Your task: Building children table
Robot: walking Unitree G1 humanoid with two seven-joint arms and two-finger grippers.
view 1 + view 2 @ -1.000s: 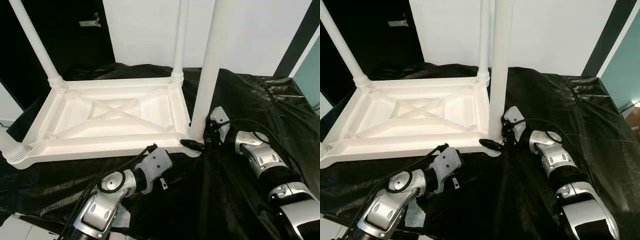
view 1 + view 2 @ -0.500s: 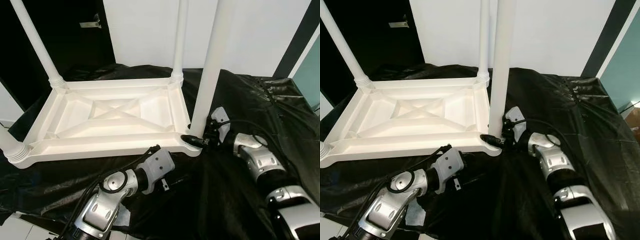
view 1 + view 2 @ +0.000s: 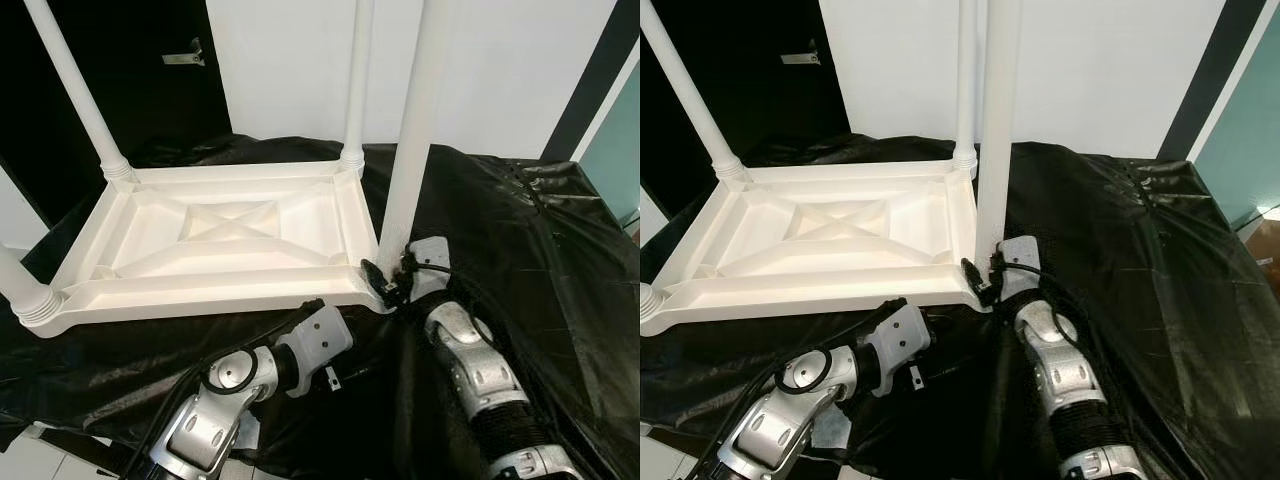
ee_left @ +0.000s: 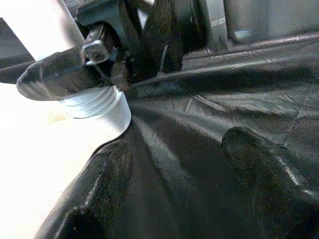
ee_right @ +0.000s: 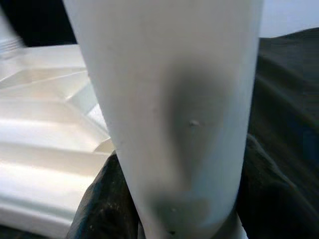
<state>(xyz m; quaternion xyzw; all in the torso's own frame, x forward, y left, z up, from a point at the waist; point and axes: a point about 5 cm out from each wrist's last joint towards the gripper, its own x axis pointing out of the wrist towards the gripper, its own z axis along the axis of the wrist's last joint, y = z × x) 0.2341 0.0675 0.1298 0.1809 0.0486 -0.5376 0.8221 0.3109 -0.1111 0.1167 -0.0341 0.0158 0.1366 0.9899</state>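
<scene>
The white children's table top (image 3: 215, 240) lies upside down on a surface draped in black plastic sheet (image 3: 520, 240), its ribbed underside with a crossed brace facing up. Its long axis runs from the robot's left to its right, and it occupies the left and middle of the sheet. Four white legs point upward from its corners: the far-left leg (image 3: 78, 90) leans outward to the left, the far-right leg (image 3: 355, 85) stands upright, the near-left leg (image 3: 22, 290) shows as a threaded stub at the left edge of the view, and the near-right leg (image 3: 412, 140) rises from the near-right corner, close to vertical.

The right gripper (image 3: 384, 279) is at the base of the near-right leg, where the leg meets the corner socket. In the right wrist view its black fingers (image 5: 102, 199) lie on either side of that leg (image 5: 174, 114), clamped on it. The left gripper (image 4: 174, 169) lies low on the sheet just in front of the table's near edge, toward the near-right corner, its two fingers apart and holding nothing.

Bare black sheet extends to the right of the table as far as the right edge of the surface, and a narrower strip runs along the near edge. A white wall (image 3: 500, 60) stands behind.
</scene>
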